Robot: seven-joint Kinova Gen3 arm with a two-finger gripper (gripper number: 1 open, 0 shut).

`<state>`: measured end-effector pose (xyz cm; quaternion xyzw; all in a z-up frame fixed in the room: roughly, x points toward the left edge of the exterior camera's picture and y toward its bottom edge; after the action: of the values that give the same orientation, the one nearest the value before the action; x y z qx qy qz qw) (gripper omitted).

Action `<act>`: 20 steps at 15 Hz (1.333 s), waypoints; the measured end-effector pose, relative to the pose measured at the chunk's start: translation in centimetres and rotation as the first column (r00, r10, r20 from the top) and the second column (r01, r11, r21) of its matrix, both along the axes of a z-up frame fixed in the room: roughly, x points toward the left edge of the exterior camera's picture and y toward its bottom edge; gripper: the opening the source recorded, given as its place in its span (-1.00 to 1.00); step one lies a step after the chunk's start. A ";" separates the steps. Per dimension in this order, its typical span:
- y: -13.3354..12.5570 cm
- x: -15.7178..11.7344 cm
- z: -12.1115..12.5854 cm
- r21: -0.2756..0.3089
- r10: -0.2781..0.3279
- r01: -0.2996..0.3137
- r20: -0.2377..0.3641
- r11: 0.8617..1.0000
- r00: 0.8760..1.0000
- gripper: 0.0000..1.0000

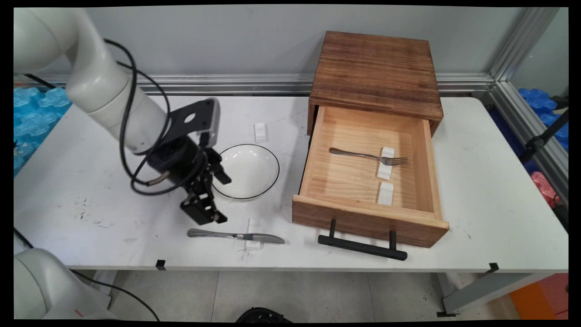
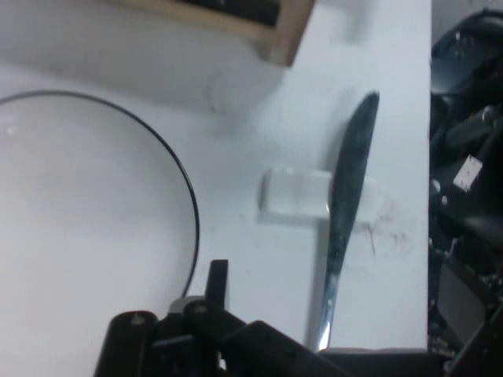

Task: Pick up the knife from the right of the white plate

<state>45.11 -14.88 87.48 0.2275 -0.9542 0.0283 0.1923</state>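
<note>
Found the gripper (image 1: 221, 199) low over the white table (image 1: 91, 181), tilted toward the near edge, between a white plate (image 1: 247, 170) and a table knife (image 1: 236, 236). Judged the jaws to stand apart and to hold nothing; confirmed in the hand view only one finger (image 2: 218, 279), near the plate's black rim (image 2: 185, 181). Noted the knife (image 2: 346, 204) lying flat close to the table's near edge, handle toward the gripper, blade laid across a small white rest (image 1: 253, 229); no contact seen between gripper and knife. Recorded the plate as bare. Located, to the right, a wooden cabinet (image 1: 376, 68) with its drawer (image 1: 313, 168) pulled fully out, black handle (image 1: 361, 245) facing the near edge. Found inside it a fork (image 1: 367, 156), tines propped on a second white rest (image 1: 386, 165), and a third rest (image 1: 386, 193) just nearer the drawer front with nothing on it. Noted a fourth rest (image 1: 260, 131) on the table beyond the plate, also unoccupied. Assessed the layout as: fork stowed in the drawer, knife out on the table, drawer open.
</note>
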 end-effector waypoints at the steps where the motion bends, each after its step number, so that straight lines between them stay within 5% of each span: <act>1: 0.4 0.3 -0.4 -0.003 -0.009 0.009 0.005 1.000 1.000 1.00; 20: 2.3 1.7 -7.0 -0.044 -0.100 0.102 0.033 0.994 0.994 1.00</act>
<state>46.79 -12.55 80.45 0.1740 -0.9664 0.0436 0.1841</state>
